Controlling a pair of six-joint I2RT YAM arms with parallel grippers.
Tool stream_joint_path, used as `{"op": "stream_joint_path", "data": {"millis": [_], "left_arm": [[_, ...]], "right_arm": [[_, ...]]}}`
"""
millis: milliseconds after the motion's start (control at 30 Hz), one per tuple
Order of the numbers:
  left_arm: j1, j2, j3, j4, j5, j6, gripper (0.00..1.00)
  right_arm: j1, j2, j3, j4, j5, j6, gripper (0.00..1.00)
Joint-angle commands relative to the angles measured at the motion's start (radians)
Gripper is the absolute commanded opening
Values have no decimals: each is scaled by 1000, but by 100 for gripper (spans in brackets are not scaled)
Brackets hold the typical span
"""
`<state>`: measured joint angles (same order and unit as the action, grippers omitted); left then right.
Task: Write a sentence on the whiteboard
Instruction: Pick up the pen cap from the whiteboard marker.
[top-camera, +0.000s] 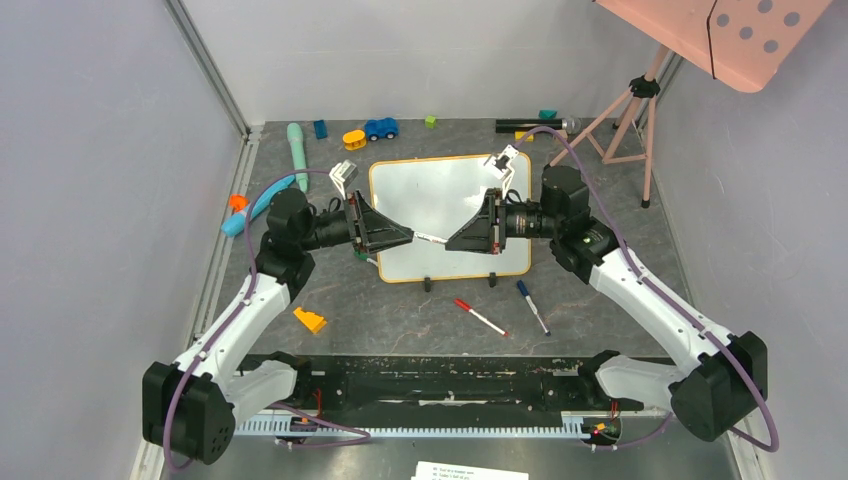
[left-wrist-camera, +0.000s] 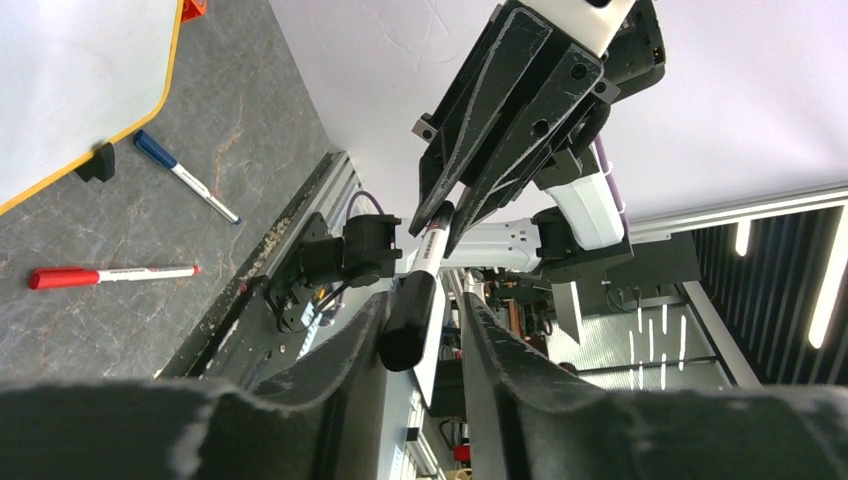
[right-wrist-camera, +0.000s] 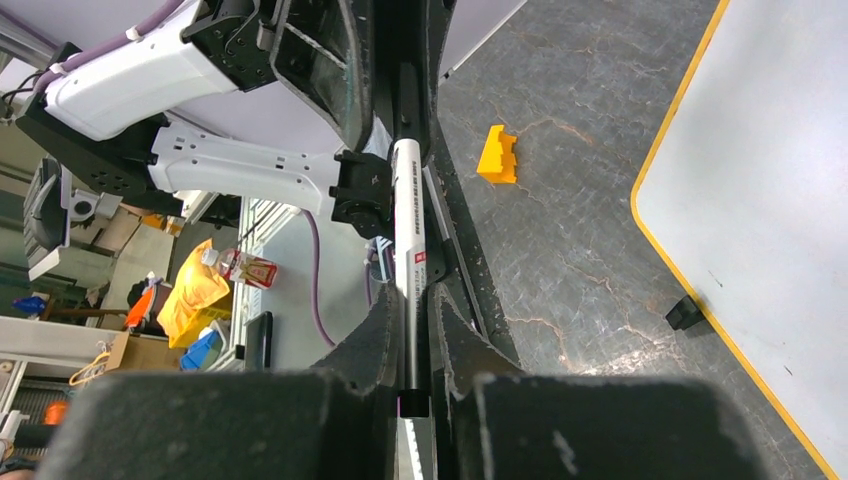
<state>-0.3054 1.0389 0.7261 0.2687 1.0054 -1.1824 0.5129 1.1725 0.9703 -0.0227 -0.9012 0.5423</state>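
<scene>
While the whiteboard (top-camera: 440, 190) lies blank at frame centre, your right gripper (top-camera: 450, 241) clamps the marker (top-camera: 430, 239) above it, and your left gripper (top-camera: 408, 238) stands slightly parted around the black cap (left-wrist-camera: 408, 325) — pull away now and those loose jaws may slip off, leaving it capped.

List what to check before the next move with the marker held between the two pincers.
1. Right pincer clamped on the marker: ok.
2. Left pincer gripping the black cap: cannot tell.
3. Cap removed for writing: not ok, still on.
4. Whiteboard blank below the arms: ok.
5. Red marker and blue marker lying off the board: ok.
</scene>
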Motion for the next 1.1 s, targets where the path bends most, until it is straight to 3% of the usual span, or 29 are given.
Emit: {"op": "stream_joint_path", "data": {"millis": [0,100,167,267,400,600,767,800,833,900,933,1067], "left_arm": [[-4,1,9,85,38,-53,45],[-4,1,9,90,37,-57,56],[-4,2,9,95,32,-60,54],[-4,5,7,109,30,-71,42],[-4,9,8,111,33,-72,40],[-4,5,11,114,30,-71,4],[-4,0,12,115,15,-71,2],[-4,-1,12,114,10,-72,2],[-4,-4,10,115,2,-74,2],[-5,-13,7,114,-30,-80,2],[-5,-22,0,115,-60,-87,2],[-12,-63,-49,195,-183,-156,2]], "right_arm": [[-7,-12,-9,9,-10,3,0],[-8,-5,-5,9,-39,2,0],[-9,-3,-2,7,-51,-3,0],[-11,-7,-6,4,-50,-5,0],[-11,-7,-5,3,-57,-6,0],[-12,-1,-3,2,-63,-8,0],[-11,16,22,7,-58,-4,0],[-12,17,27,6,-56,-3,8],[-13,18,31,7,-44,1,32],[-13,13,31,12,7,26,62],[-13,3,20,58,35,61,68],[-13,-79,-146,429,190,363,73]]}}
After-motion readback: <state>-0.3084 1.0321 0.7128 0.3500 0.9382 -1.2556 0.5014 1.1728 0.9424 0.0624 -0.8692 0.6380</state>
